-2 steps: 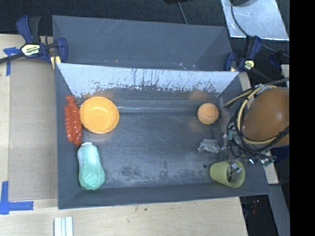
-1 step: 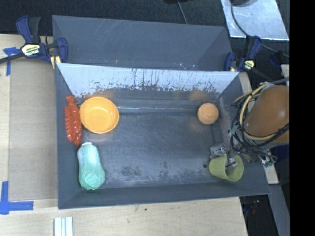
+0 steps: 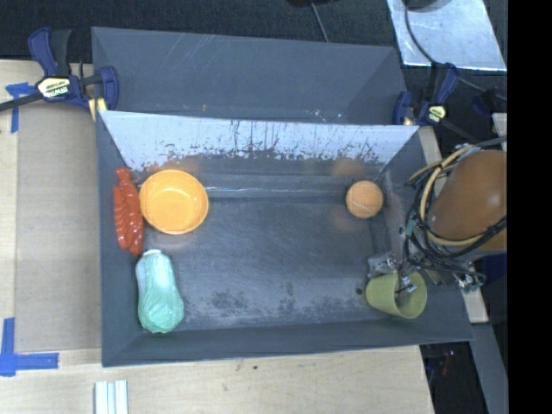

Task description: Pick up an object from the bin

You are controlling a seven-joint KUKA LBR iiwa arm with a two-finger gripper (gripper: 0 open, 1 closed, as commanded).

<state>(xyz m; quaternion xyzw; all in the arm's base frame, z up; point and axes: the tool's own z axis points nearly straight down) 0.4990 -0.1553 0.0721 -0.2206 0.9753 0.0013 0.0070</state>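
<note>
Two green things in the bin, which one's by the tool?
The olive cup in the lower-right corner, right at the tool; the mint one lies lower left.

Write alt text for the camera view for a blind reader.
The gripper is at the lower right corner of the bin, beside an olive-green cup. An orange ball lies upper right; an orange bowl, a red knobbly thing and a mint-green thing lie left.
</note>
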